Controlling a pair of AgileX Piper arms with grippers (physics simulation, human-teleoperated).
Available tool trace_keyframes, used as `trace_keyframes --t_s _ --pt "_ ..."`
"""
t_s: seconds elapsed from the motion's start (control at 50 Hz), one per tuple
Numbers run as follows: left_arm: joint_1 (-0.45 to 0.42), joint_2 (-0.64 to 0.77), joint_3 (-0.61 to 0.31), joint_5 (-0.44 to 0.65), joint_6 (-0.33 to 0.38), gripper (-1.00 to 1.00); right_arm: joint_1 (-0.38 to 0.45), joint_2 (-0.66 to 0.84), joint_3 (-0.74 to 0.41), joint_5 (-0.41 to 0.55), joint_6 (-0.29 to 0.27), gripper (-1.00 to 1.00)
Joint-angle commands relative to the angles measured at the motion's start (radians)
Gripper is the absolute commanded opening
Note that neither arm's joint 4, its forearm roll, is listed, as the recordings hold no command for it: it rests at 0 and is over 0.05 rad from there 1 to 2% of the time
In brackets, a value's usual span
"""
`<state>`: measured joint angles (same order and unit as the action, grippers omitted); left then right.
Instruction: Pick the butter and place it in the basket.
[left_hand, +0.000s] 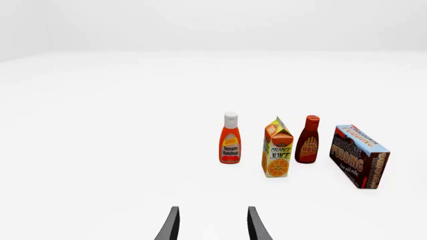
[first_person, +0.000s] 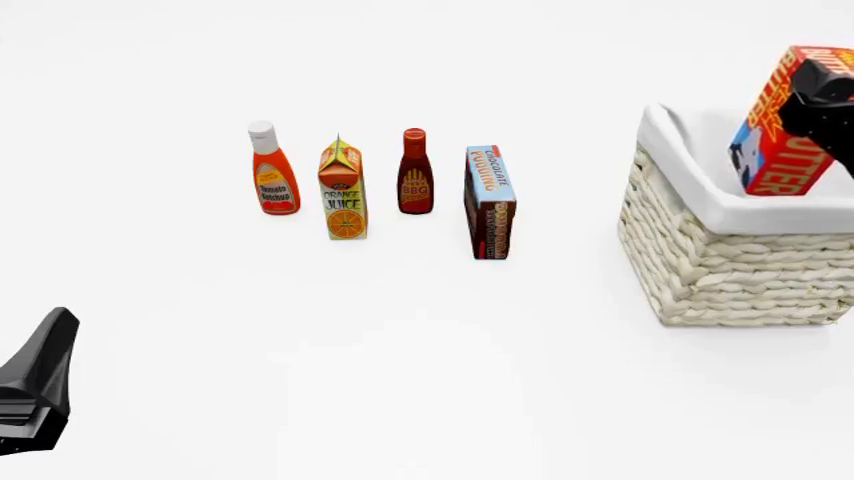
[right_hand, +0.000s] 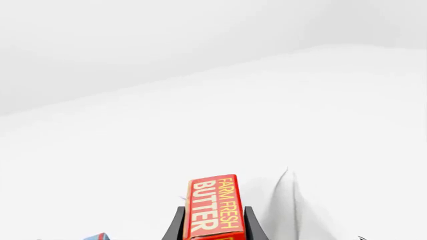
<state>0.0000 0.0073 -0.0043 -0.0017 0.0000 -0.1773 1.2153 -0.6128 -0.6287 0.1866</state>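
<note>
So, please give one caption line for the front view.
Right gripper holds butter tilted above the basket.

Right hand (first_person: 830, 108) clamps butter (first_person: 778, 125), tilted, above the basket (first_person: 727, 255) opening. Ketchup (first_person: 272, 170), orange juice (first_person: 343, 190), BBQ sauce (first_person: 415, 172), pudding box (first_person: 490, 203) in a row on table (first_person: 400, 370).

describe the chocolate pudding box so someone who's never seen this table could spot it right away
In the front view, find the big woven basket on the right, then the row of four groceries to its left. The chocolate pudding box is the row's end item, nearest the basket, beside the BBQ sauce bottle. It is the only brown-and-blue rectangular box there.
</note>
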Motion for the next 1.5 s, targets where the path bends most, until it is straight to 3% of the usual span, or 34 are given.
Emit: trace_keyframes --t_s 0.02,0.92,1.0,1.02,1.5 --pt "0.000 0.000 0.000 0.000 0.000 1.00 0.001 0.004 -0.019 -0.009 0.015 -1.00" --pt "0.000 0.000 0.000 0.000 0.000 1.00 0.012 0.033 -0.011 -0.021 0.000 -1.00" --pt "0.000 0.000 0.000 0.000 0.000 1.00 -0.017 0.059 -0.029 -0.019 0.008 -1.00" --pt "0.000 0.000 0.000 0.000 0.000 1.00 -0.030 0.067 -0.035 -0.018 0.014 1.00" --pt "0.000 0.000 0.000 0.000 0.000 1.00 -0.036 0.046 -0.026 -0.018 0.013 1.00"
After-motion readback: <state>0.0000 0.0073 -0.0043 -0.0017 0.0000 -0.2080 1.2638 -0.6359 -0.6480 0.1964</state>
